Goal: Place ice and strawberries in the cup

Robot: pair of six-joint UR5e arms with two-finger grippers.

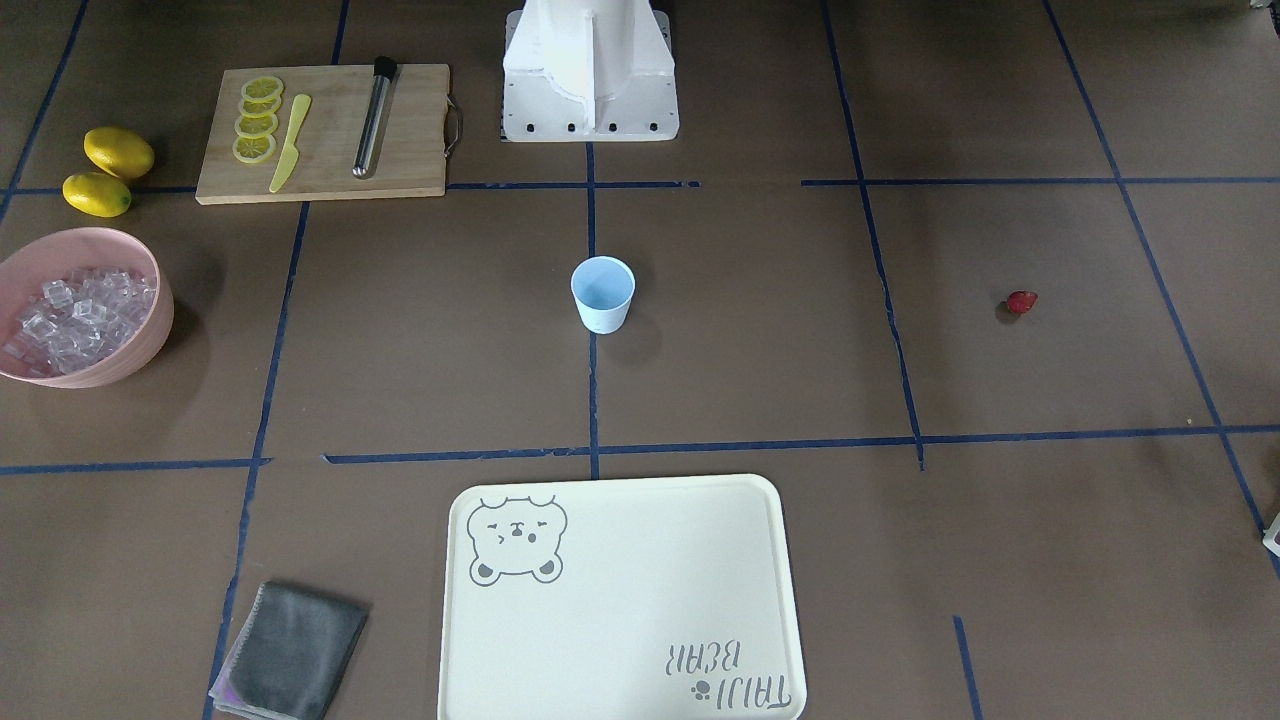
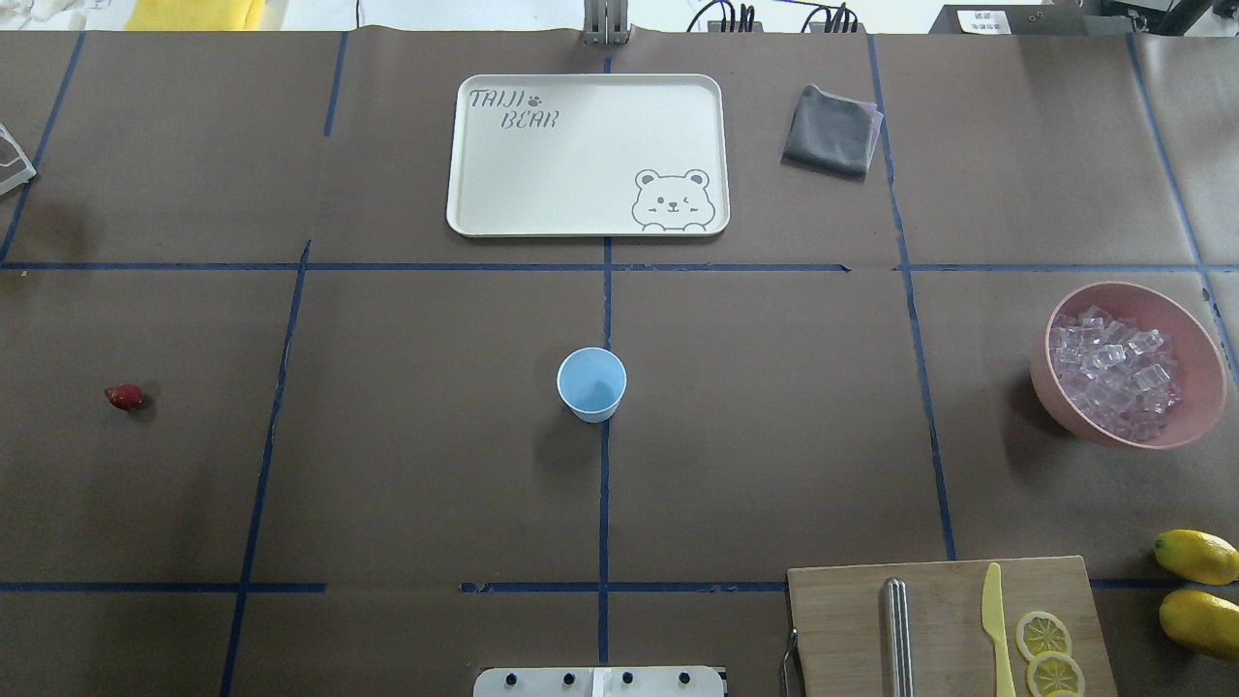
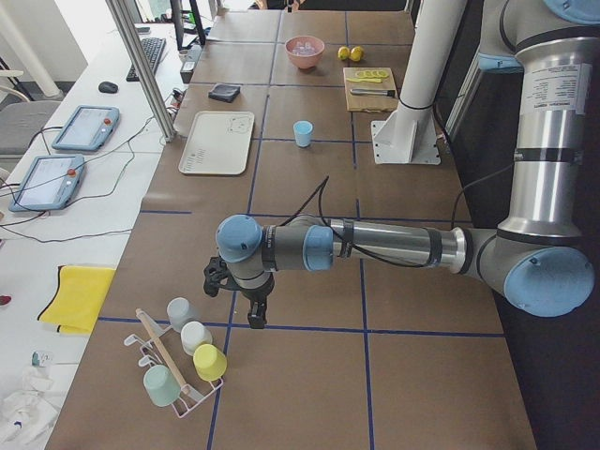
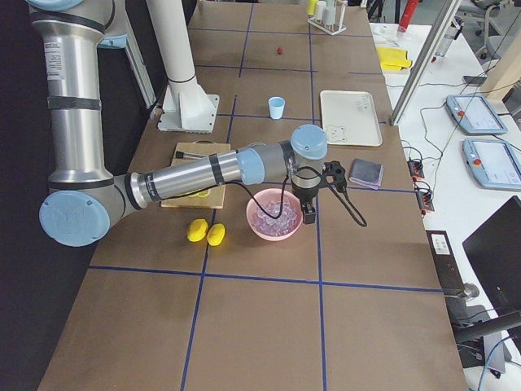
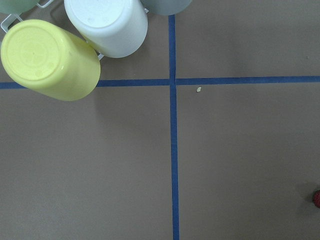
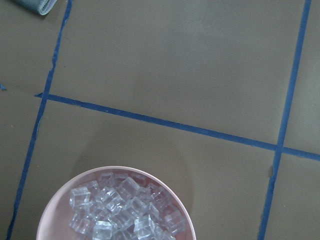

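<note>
The pale blue cup (image 2: 591, 383) stands upright and empty at the table's centre, also seen as the cup (image 1: 603, 293). Ice (image 2: 1113, 373) fills a pink bowl (image 2: 1196, 420); the right wrist view looks down on that ice (image 6: 125, 210). One small dark-red strawberry (image 2: 124, 396) lies alone far to the cup's left, and it is cut off at the left wrist view's edge (image 5: 317, 198). My left gripper (image 3: 255, 314) hangs beyond the strawberry, near a cup rack. My right gripper (image 4: 309, 213) hovers over the bowl's rim. Only side views show them, but both are open.
A cream tray (image 2: 465, 155) and a grey cloth (image 2: 831, 131) lie at the far side. A cutting board (image 2: 842, 620) carries lemon slices, a yellow knife and a metal rod; two lemons (image 2: 1198, 556) sit beside it. A rack of upturned cups (image 3: 187, 361) stands by the left gripper.
</note>
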